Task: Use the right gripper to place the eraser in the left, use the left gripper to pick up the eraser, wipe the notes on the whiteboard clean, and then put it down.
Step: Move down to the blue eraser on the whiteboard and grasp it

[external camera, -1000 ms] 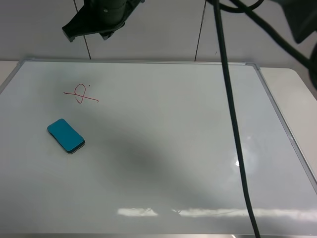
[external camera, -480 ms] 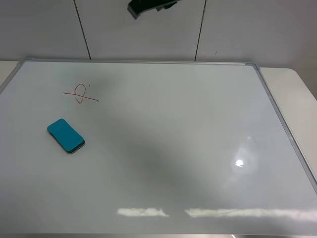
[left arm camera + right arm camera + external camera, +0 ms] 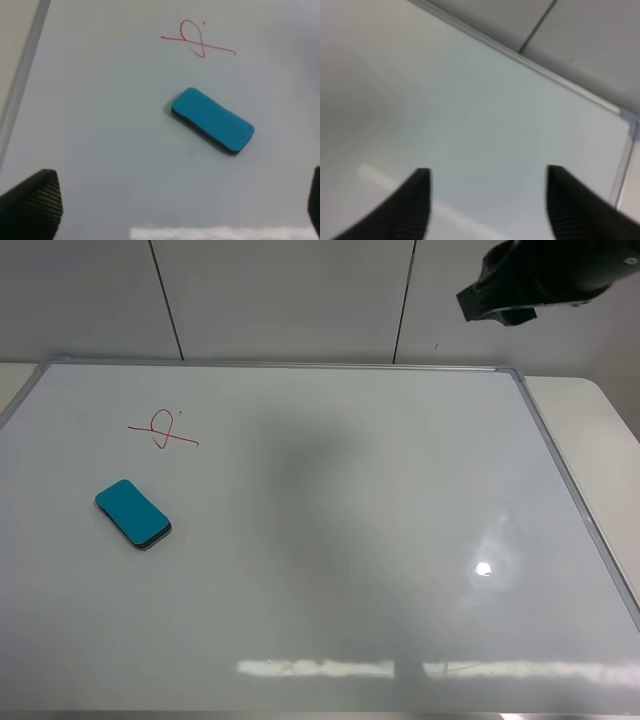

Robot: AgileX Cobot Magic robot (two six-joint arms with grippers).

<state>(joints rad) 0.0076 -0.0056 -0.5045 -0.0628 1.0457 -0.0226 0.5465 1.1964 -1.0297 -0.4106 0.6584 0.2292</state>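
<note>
The teal-blue eraser lies flat on the left part of the whiteboard, just below the red notes. Nothing touches it. In the left wrist view the eraser and the notes lie ahead of my left gripper, which hovers open, with only its fingertips showing at the picture's edges. My right gripper is open and empty above the board's far right part, near its corner. My right arm shows as a dark shape at the upper right.
The whiteboard's silver frame runs along the right side, with beige table beyond it. A grey panelled wall stands behind the board. Bright glare spots sit on the board's near right.
My right arm has swept from above the board's far left across to the upper right, and its hanging cable has left the view. Eraser and notes have not moved.
</note>
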